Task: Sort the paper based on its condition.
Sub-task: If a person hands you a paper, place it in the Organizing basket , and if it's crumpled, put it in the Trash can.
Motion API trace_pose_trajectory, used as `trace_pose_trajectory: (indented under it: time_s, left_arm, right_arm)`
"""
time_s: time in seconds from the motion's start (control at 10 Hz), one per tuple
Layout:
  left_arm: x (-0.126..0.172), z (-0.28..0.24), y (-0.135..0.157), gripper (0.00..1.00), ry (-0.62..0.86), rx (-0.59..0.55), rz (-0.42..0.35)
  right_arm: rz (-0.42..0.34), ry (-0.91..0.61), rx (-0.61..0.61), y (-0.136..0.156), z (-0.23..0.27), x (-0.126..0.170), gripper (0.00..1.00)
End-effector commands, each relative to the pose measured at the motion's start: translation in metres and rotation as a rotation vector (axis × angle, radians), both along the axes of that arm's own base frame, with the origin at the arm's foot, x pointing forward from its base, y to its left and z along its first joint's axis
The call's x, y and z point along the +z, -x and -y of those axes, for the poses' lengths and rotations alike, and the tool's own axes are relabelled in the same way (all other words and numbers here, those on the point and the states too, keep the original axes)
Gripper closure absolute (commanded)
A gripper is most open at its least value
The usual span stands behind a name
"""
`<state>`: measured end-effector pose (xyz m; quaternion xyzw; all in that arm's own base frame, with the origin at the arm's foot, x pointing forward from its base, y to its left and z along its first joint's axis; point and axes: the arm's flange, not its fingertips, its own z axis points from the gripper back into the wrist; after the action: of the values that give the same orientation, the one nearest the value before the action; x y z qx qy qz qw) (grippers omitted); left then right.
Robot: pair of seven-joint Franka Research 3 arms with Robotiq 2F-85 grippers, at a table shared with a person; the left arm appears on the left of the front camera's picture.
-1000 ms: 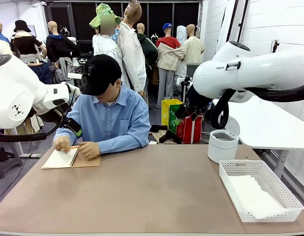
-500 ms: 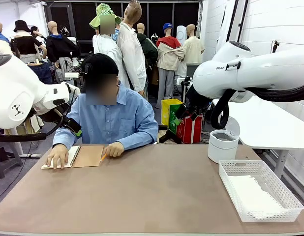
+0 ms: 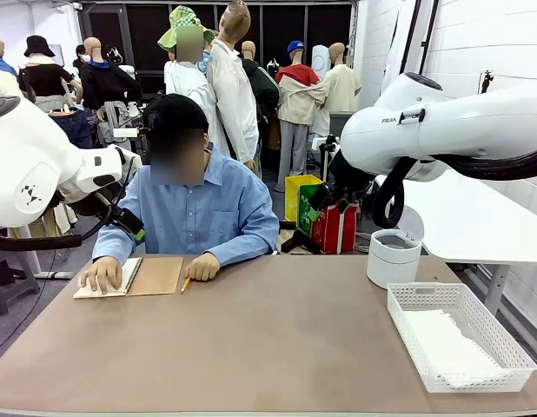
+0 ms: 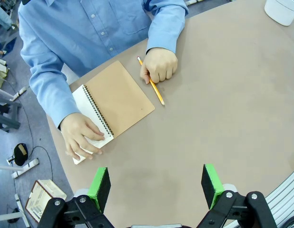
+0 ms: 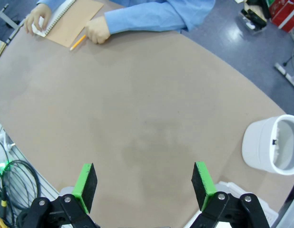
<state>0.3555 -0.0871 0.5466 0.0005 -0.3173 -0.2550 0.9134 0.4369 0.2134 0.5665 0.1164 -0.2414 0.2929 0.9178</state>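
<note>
White paper (image 3: 447, 343) lies in the white lattice basket (image 3: 503, 337) at the table's right. At the far left a person rests one hand on the white page of a spiral notebook (image 3: 155, 276) with a brown cover. The other hand holds a yellow pencil (image 3: 185, 283) against the table. My left gripper (image 4: 155, 186) hangs open high above the table, nearer me than the notebook (image 4: 121, 97) and pencil (image 4: 154, 90), with nothing between its green pads. My right gripper (image 5: 143, 184) is open too, empty, high over the table's middle.
A white round bin (image 3: 394, 257) stands at the far right of the table, behind the basket, and shows open-topped in the right wrist view (image 5: 275, 149). Both white arms (image 3: 442, 130) are held up above the table. Bare brown tabletop (image 3: 268, 339) spreads across the middle.
The person has stopped writing and sat up. The pencil hand has moved off the notebook to the table beside it, and the other hand lies flat on the page. Both arms stayed still.
</note>
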Motion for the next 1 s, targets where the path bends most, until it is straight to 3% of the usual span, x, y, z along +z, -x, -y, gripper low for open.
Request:
trace_pose_trajectory:
  time_s: [0.0, 0.9]
  left_arm:
    - [0.0005, -0.0012, -0.0003, 0.00, 0.002, 0.002, 0.000]
    - [0.0005, -0.0012, -0.0003, 0.00, 0.002, 0.002, 0.000]
  right_arm:
    - [-0.003, -0.001, -0.004, -0.0017, 0.0007, 0.0009, 0.00]
    - [-0.003, -0.001, -0.004, -0.0017, 0.0007, 0.0009, 0.00]
